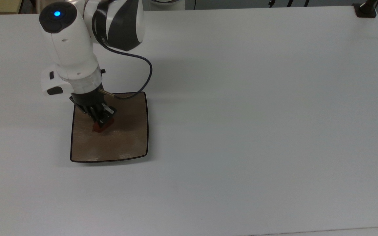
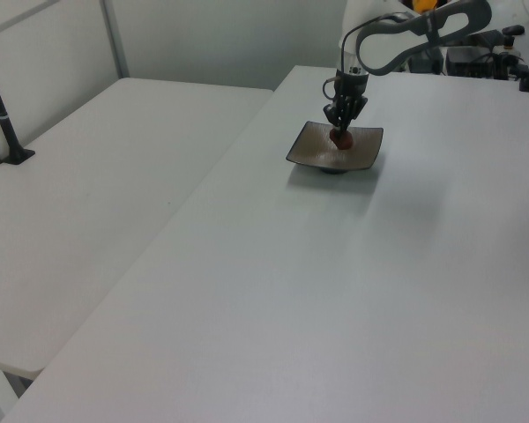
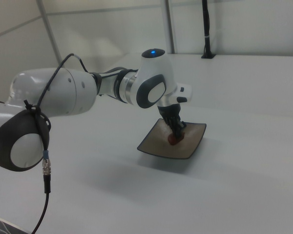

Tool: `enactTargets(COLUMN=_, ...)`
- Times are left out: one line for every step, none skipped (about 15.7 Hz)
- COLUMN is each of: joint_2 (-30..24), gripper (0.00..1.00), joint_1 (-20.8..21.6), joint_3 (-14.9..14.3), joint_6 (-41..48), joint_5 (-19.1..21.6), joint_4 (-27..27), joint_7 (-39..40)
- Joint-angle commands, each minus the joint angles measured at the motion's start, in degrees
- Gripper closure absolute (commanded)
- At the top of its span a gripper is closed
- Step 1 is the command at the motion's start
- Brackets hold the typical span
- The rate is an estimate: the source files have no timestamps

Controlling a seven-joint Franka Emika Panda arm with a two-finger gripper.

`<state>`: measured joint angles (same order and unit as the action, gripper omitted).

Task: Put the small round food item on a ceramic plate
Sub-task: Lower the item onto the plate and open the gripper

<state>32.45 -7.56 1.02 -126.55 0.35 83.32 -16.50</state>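
The square tan-brown plate [image 1: 126,141] [image 2: 316,145] [image 3: 158,146] lies on the white table, at the top view's left. My gripper [image 1: 102,123] [image 2: 339,130] [image 3: 177,132] points down over the plate's middle, shut on the small dark reddish-brown food item [image 1: 98,127] [image 2: 340,138] [image 3: 174,140]. The lump pokes out below the fingertips, at or just above the plate's surface; whether it touches I cannot tell. The arm hides the plate's upper-left corner in the top view.
The white table [image 1: 258,114] stretches wide to the top view's right. A black post base [image 1: 365,9] stands at its far right corner. A second white table [image 2: 88,194] adjoins in the left view, with a black pole [image 2: 4,123] on it.
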Motion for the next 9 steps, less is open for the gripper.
enactTargets(joint_2=1.1, gripper=0.71, joint_1=-0.8, joint_3=2.1, joint_6=-0.4, joint_5=0.1, joint_4=-1.3, joint_7=-2.3)
enactTargets(joint_2=1.3, gripper=0.31, joint_1=-0.6, joint_3=2.1, joint_6=-0.4, joint_5=-0.3, joint_4=-1.3, joint_7=-2.3)
enactTargets(joint_2=1.6, gripper=0.0, joint_1=-0.6, joint_3=2.1, joint_6=-0.4, joint_5=-0.9, joint_4=-1.3, joint_7=-2.2)
enactTargets(joint_2=1.6, gripper=0.0, joint_1=-0.6, joint_3=2.1, joint_6=-0.4, joint_5=-1.3, joint_4=-1.4, joint_7=-2.2)
enactTargets(joint_2=1.6, gripper=0.0, joint_1=-0.7, joint_3=2.2, joint_6=-0.4, joint_5=-1.2, joint_4=-1.5, joint_7=-2.2)
enactTargets(joint_2=1.6, gripper=0.0, joint_1=-0.8, joint_3=2.2, joint_6=-0.4, joint_5=-1.2, joint_4=-1.6, joint_7=-2.2)
enactTargets(joint_2=1.6, gripper=0.0, joint_1=-0.8, joint_3=2.2, joint_6=-0.3, joint_5=-1.2, joint_4=-1.7, joint_7=-2.2)
enactTargets(joint_2=1.5, gripper=0.0, joint_1=-0.8, joint_3=2.2, joint_6=-0.1, joint_5=-1.2, joint_4=-1.7, joint_7=-2.2)
enactTargets(joint_2=1.5, gripper=0.0, joint_1=-0.8, joint_3=2.2, joint_6=0.0, joint_5=-1.2, joint_4=-1.7, joint_7=-2.2)
